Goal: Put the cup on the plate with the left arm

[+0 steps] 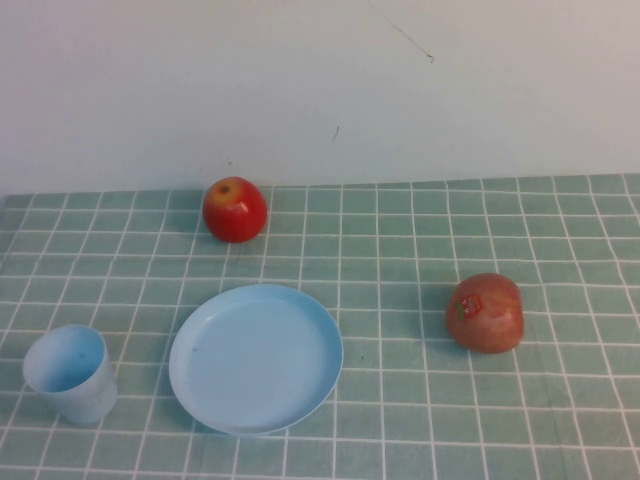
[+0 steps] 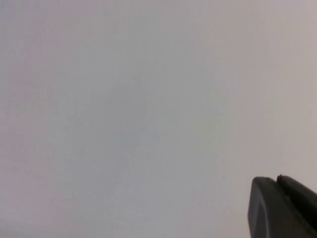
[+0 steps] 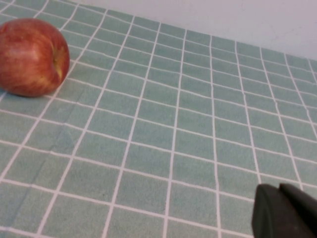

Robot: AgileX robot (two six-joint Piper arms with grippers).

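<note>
At the far left of the desk (image 1: 420, 220), near its front edge, the cup (image 1: 68, 372) stood upright with its mouth open to the ceiling, so its long axis ran vertical. Just to its right, apart from it by a narrow strip of green tile, lay the plate (image 1: 255, 357), flat and bare. Behind the plate, close to the wall, sat a red apple (image 1: 235, 209); well off to the right lay a second, duller apple (image 1: 485, 313) with a sticker on it.

Neither arm showed in the high view. The left gripper (image 2: 282, 208) appeared only as a dark corner in its own wrist view, facing blank pale wall, so it seemed raised and pointed away from the desk; its jaws were clenched. The right gripper (image 3: 285, 213) likewise showed only a dark corner, over the tiles with an apple (image 3: 32, 57) ahead of it, its jaws also clenched.

The cup lay on the left arm's side, so that arm seemed the nearer. It would probably have to swing down toward the tiles, then carry the cup a short way rightward.
</note>
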